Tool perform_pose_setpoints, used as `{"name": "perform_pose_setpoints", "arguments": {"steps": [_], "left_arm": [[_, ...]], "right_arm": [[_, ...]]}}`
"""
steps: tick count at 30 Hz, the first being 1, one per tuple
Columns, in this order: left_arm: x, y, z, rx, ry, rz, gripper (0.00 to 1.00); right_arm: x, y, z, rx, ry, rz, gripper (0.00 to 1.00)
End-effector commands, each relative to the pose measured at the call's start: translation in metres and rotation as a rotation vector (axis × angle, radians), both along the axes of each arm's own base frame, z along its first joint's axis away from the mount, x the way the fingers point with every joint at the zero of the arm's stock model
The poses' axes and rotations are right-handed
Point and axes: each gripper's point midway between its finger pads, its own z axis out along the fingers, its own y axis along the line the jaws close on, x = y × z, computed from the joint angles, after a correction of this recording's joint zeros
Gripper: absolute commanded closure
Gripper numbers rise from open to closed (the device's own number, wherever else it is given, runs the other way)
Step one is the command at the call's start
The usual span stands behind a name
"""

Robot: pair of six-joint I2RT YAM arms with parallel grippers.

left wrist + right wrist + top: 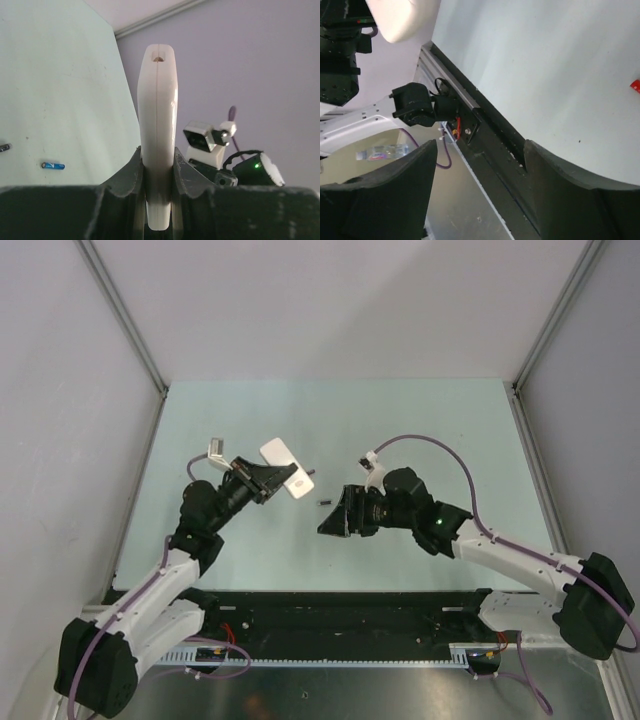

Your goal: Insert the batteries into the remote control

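Note:
My left gripper point(264, 478) is shut on the remote control point(286, 469) and holds it off the table, its white back up. In the left wrist view the remote point(157, 110) stands edge-on between the fingers point(125, 175). My right gripper point(334, 516) is open and empty, hovering just right of the remote; its fingers point(570, 190) are wide apart. A dark battery point(324, 503) lies on the table between the grippers, another point(310, 476) by the remote's tip. The left wrist view shows a blue battery point(52, 165) and a dark one point(4, 147).
A small orange-red piece point(362, 461), maybe a battery, lies behind the right wrist and shows at the edge of the right wrist view point(635, 85). A black rail point(350, 610) runs along the near table edge. Grey walls point(60, 390) enclose the pale green table point(420, 430).

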Motion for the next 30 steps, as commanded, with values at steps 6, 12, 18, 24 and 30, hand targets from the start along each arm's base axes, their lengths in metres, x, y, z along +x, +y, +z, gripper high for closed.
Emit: {"name": "perform_pose_setpoints", "arguments": {"steps": [6,12,18,24,30], "left_arm": [[-0.005,0.037,0.050,-0.095,-0.224,0.255,1.00],[-0.015,0.041,0.059,-0.064,-0.312,0.353,1.00],[-0.017,0.037,0.056,-0.008,-0.333,0.398,1.00],[-0.018,0.028,0.063,0.106,-0.383,0.421,1.00],[-0.020,0.022,0.065,0.142,-0.388,0.423,1.00]], "right_arm": [[0.028,0.006,0.070,0.456,0.032,-0.159,0.18],[0.047,0.016,0.099,0.616,-0.014,-0.175,0.23],[0.057,0.034,0.105,0.629,-0.025,-0.168,0.28],[0.068,0.041,0.114,0.616,-0.046,-0.190,0.30],[0.068,0.047,0.117,0.620,-0.028,-0.145,0.36]]}}
